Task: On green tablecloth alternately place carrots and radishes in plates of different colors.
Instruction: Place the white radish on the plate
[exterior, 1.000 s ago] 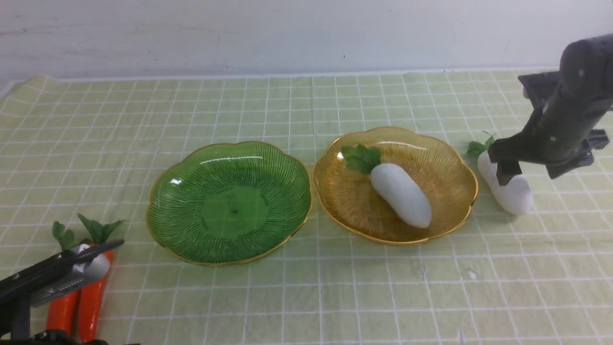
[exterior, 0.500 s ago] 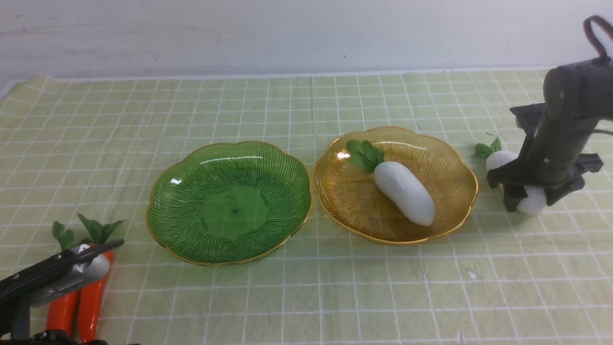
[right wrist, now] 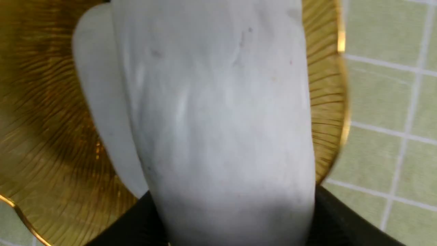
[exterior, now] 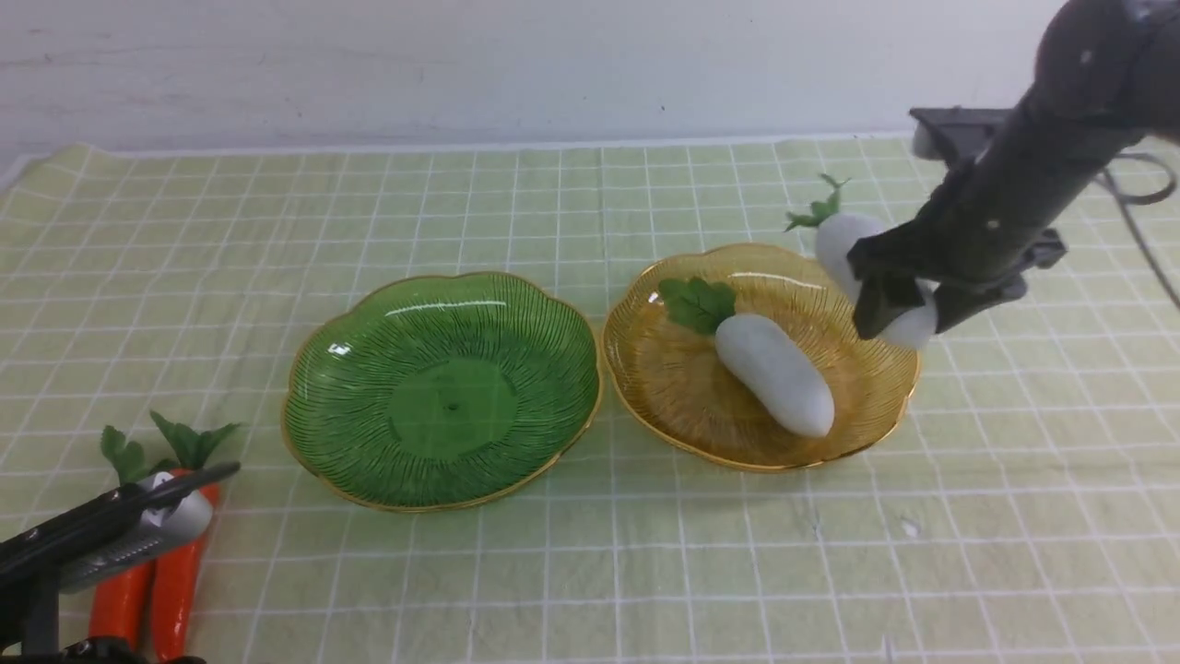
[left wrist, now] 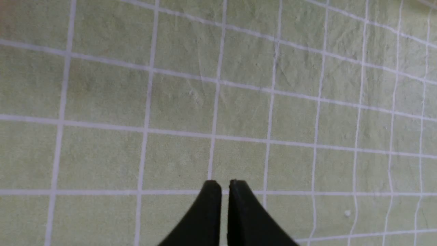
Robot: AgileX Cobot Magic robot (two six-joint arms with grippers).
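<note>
The right tool (exterior: 908, 314) pinches a radish (exterior: 841, 242) above the amber plate's (exterior: 668, 392) right side, toward the table's right edge. Released here, it could strike the rim and roll off (left tool (left wrist: 224, 186) pressed together, near-left corner).

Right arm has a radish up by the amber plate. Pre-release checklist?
1. Grip: right gripper shut on the held radish. Ok.
2. Placement: the held radish hangs over the right side of the amber plate's bowl, close to the rim. Not ok, move inward first.
3. Landing room: the resting radish lies across the plate's middle, and bare plate shows on either side of it. Ok, but tight.
4. Drop height above the plate: cannot tell.
5. Left gripper: shut, holding nothing, low by the carrots, far from the drop. Ok.
</note>
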